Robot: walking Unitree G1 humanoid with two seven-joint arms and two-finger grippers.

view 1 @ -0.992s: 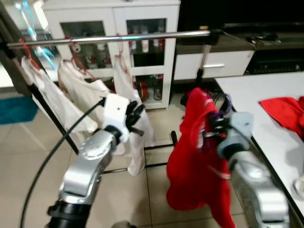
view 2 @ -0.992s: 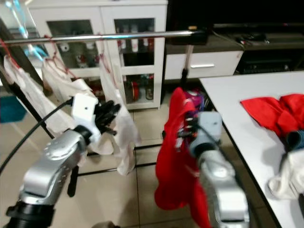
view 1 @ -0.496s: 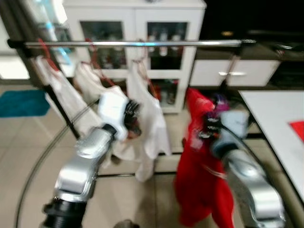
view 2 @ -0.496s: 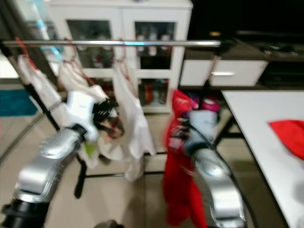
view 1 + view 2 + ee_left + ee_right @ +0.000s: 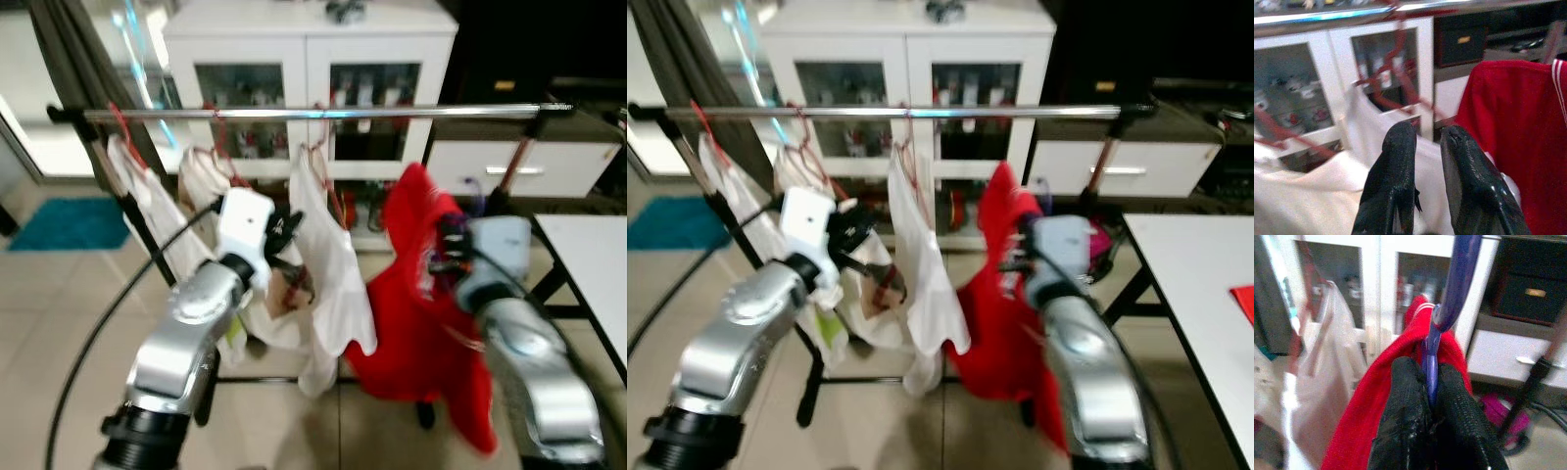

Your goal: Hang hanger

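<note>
Hanger (image 5: 1447,308), purple, sits clamped in our right pincer (image 5: 1427,382) with a red shirt (image 5: 421,294) draped on it, below the rail (image 5: 313,114). Our left pincer (image 5: 1422,142) is slightly open and empty, near the white garments (image 5: 328,284) hanging left of the shirt.

Glossy purple plastic hanger (image 5: 1436,340), red cloth shirt (image 5: 421,294), shiny metal rail (image 5: 323,114)

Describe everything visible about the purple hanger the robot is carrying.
The purple hanger is a slim, glossy, plastic-looking piece with a curved hook rising upward. The right claw is shut on its neck. A red garment is draped over it and hangs below the silver rail, beside the white garments; the hook is not on the rail yet.
</note>
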